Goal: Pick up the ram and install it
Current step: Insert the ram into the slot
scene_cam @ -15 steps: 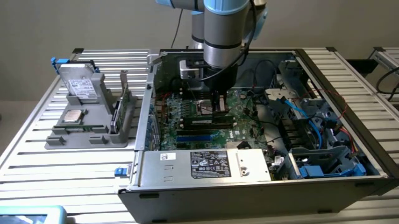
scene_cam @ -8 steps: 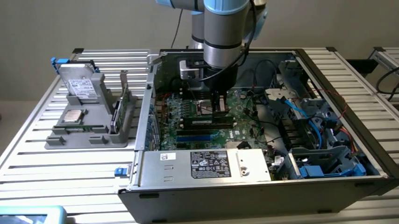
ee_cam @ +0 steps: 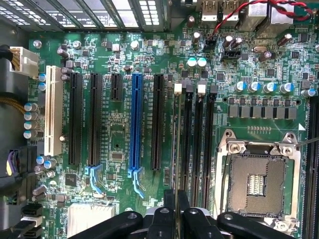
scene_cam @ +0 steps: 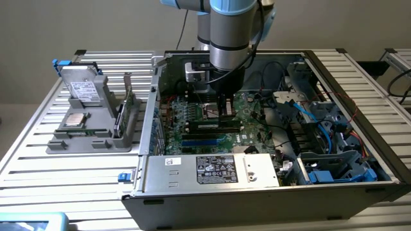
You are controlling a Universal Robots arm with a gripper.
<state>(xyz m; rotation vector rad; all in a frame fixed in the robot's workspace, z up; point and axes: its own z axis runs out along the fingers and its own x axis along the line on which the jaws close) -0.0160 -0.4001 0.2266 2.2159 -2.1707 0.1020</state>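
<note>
- Clamping the ram (ee_cam: 176, 149) between them, the black fingers (ee_cam: 162, 221) of the gripper (ee_cam: 176, 219) stand almost together, with only the thin board separating them.
- Seen from the wrist, the ram shows edge-on as a narrow pale line that starts in the gap between the jaws and runs straight away from them.
- That line lies along the first of four memory slots (ee_cam: 198, 144), the one with a white latch, next to the black expansion slots (ee_cam: 158, 119). Whether the stick is seated or just above the slot cannot be told.
- On the green motherboard (ee_cam: 119, 134) a blue slot (ee_cam: 135, 119) lies on one side of the ram, with a white slot (ee_cam: 51, 109) further off.
- On the other side of the ram is the open processor socket (ee_cam: 259, 184), its silver frame around a bare grid of contacts.
- The fine white print on the motherboard is too small to read.
- In the exterior view the arm reaches down into the open computer case (scene_cam: 257, 202), and the ram lies as a long dark stick directly under the gripper.
- Nearest the exterior camera, a silver power supply (scene_cam: 257, 168) carries a black label (scene_cam: 216, 169) with white text and marks, which I cannot read.
- At the exterior view's left, on the slatted table (scene_cam: 38, 159), a grey holder (scene_cam: 96, 142) carries a square processor chip (scene_cam: 76, 120) and a labelled drive (scene_cam: 83, 89). Its label is also illegible.
</note>
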